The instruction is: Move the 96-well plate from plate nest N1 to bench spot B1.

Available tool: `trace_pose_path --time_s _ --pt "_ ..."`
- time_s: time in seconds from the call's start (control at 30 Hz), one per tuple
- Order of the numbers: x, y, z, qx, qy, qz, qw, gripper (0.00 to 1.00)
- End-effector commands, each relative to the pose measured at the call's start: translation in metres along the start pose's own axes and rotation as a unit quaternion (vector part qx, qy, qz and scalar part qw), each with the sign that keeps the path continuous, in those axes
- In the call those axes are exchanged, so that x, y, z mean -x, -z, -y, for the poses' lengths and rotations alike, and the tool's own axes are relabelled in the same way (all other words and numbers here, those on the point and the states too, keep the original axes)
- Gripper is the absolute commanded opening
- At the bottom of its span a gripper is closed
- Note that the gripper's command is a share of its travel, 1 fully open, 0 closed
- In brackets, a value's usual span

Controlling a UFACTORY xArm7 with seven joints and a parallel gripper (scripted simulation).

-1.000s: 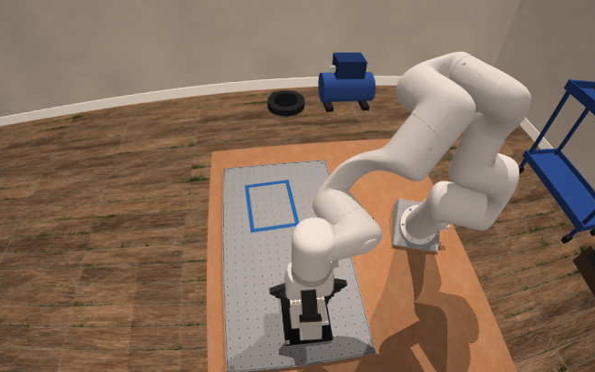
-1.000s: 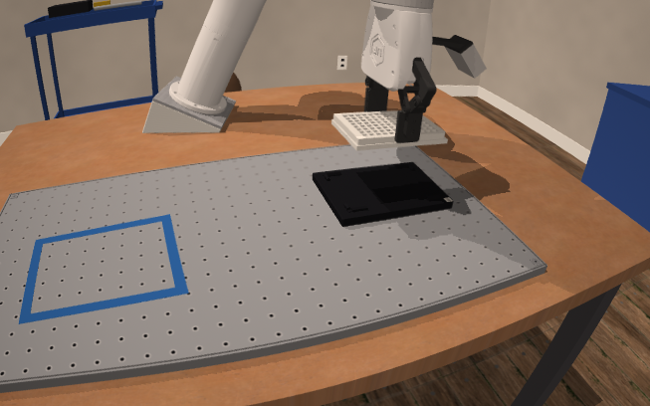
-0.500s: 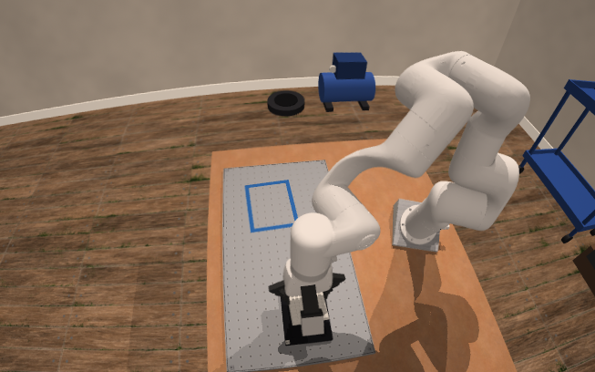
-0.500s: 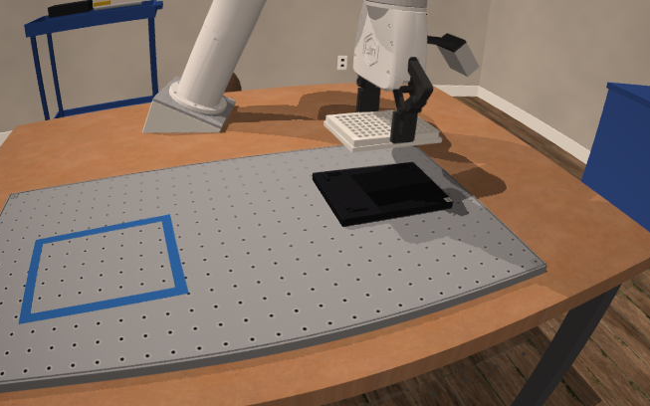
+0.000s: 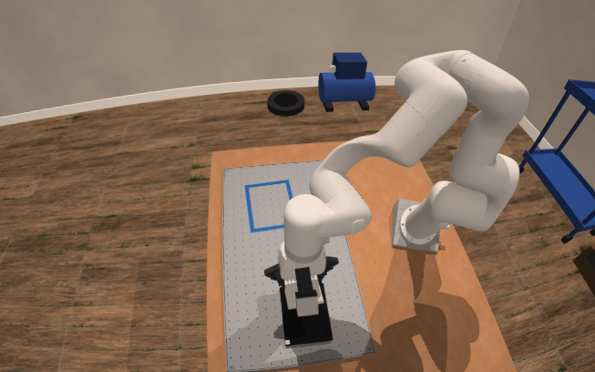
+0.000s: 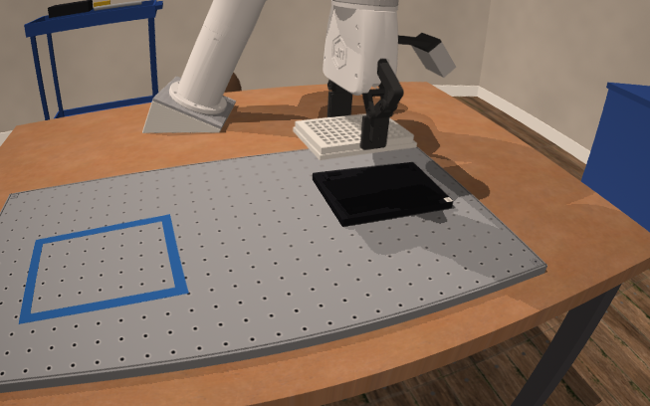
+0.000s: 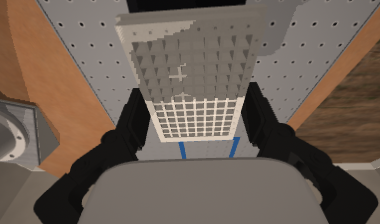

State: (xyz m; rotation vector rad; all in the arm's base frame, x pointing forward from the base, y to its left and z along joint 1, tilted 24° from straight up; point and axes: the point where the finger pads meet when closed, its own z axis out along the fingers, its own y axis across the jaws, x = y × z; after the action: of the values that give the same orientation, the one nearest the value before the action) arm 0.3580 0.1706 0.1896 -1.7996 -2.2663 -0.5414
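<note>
The black two-fingered hand (image 6: 362,125) is clenched across the short width of the white rectangular 96-well plate (image 6: 339,133), one dark finger (image 6: 373,131) pressed to the plate's near long side in the exterior view and the other mostly hidden behind it; in the wrist view both fingers flank the plate (image 7: 196,95) on its left and right edges. The plate hangs level and right way up, its grid of wells facing upward, lifted well above the flat black rectangular plate nest (image 6: 379,191), which lies on the grey perforated metal deck (image 6: 266,242) just near of and below it. Above the hand, the white wrist housing (image 6: 359,48) carries a small grey camera block (image 6: 430,50) jutting to the right. Far to the left on the deck, well apart from the nest, is the blue taped rectangular outline (image 6: 103,303). The deck rests on the orange-brown wooden counter (image 6: 543,211), where the arm's grey base plate (image 6: 158,123) stands at the far side. Beyond the counter stand a blue metal cart (image 6: 39,65) at far left and a dark blue box (image 6: 639,151) at right.
</note>
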Motion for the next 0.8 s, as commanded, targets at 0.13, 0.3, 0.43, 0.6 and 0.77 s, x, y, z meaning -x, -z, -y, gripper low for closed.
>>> trace_pose_path --time_s 0.13,0.3,0.43,0.6,0.77 --pt "0.024 0.0 -0.004 0.002 0.0 -0.001 1.0 0.0" --pt "0.04 0.0 -0.005 0.002 0.0 -0.001 1.0 0.0" --pt "0.054 -0.001 -0.006 0.002 0.0 -0.001 1.0 0.0" --pt "0.064 -0.001 -0.007 0.002 0.0 0.0 1.0 0.0" --pt "0.08 -0.002 -0.009 0.001 0.0 0.0 1.0 0.0"
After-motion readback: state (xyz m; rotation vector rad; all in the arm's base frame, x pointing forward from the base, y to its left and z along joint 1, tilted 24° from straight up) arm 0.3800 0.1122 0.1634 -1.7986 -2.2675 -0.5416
